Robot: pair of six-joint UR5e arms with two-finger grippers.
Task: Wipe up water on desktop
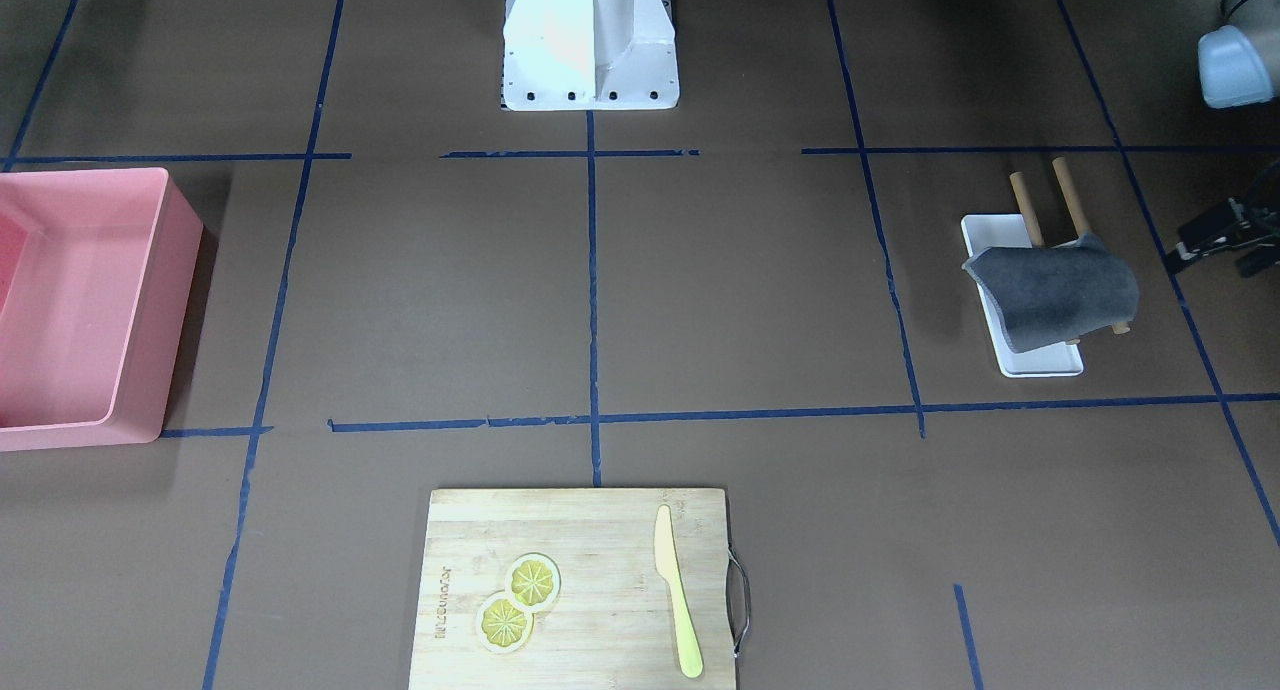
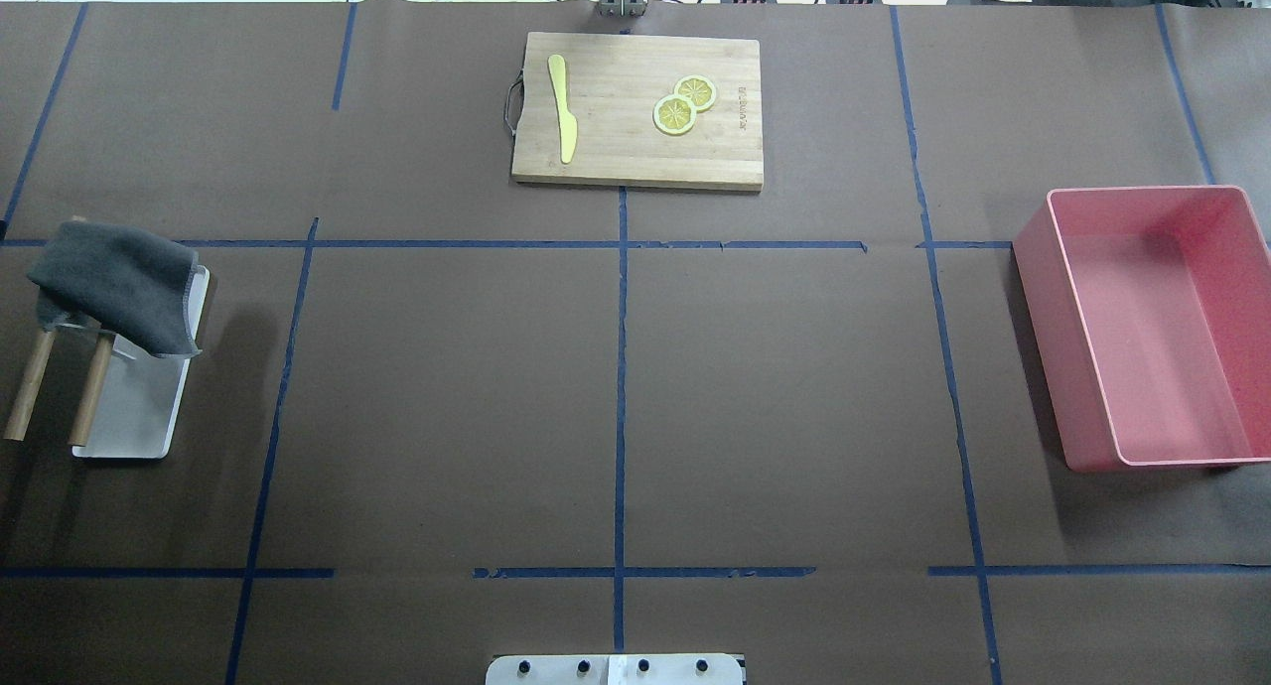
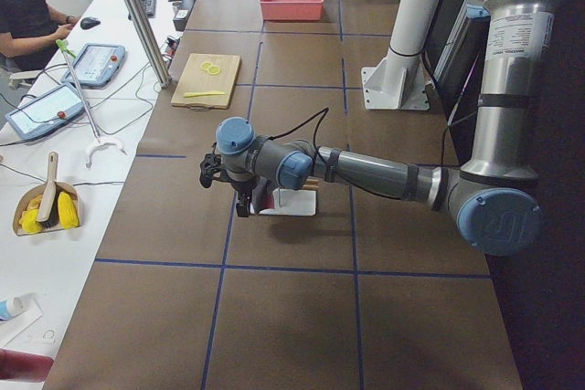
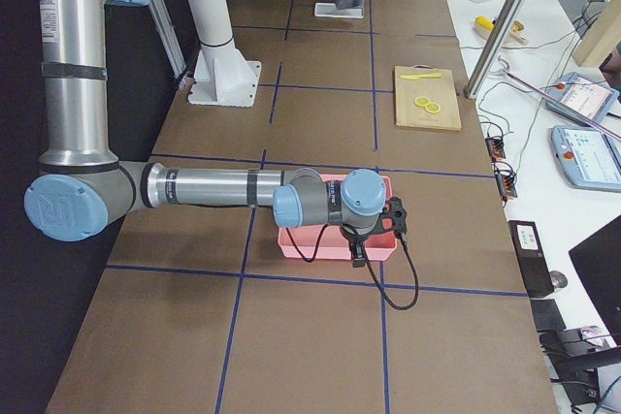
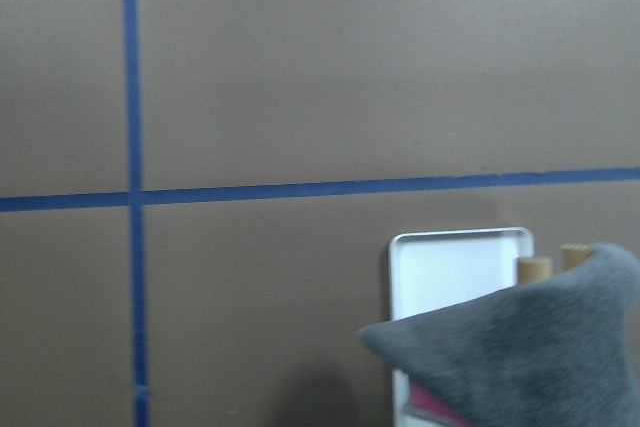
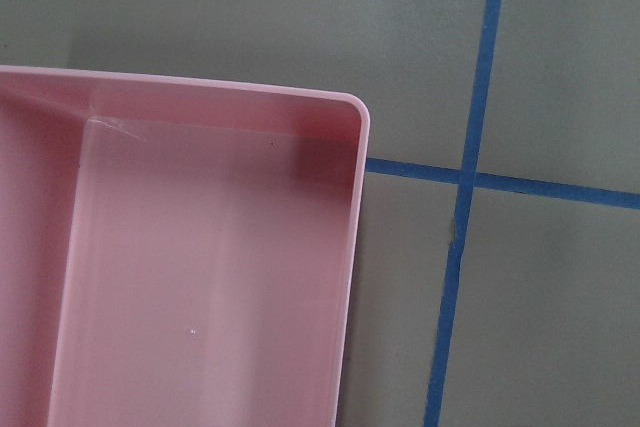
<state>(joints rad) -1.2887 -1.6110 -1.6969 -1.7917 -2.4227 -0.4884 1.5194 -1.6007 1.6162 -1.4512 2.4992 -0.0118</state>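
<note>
The desktop [image 2: 447, 397] is a matte dark-brown surface with a grid of blue tape lines; I see no water on it in any view. A dark grey cloth [image 1: 1055, 290] hangs over a small wooden rack [image 1: 1068, 192] that stands on a white tray [image 1: 1040, 362]. It also shows in the overhead view [image 2: 119, 283] and the left wrist view [image 5: 520, 357]. My left gripper [image 1: 1190, 248] hovers just beside the cloth, apart from it; it is open. My right gripper [image 4: 359, 254] hangs over the pink bin's corner and shows only in the side view.
A pink bin [image 2: 1082, 298] stands at the robot's right and looks empty in the right wrist view [image 6: 355, 207]. A bamboo cutting board [image 2: 616, 149] at the far edge carries a yellow knife [image 2: 562, 109] and two lemon slices [image 2: 683, 104]. The robot's base [image 1: 590, 40] is mid-table.
</note>
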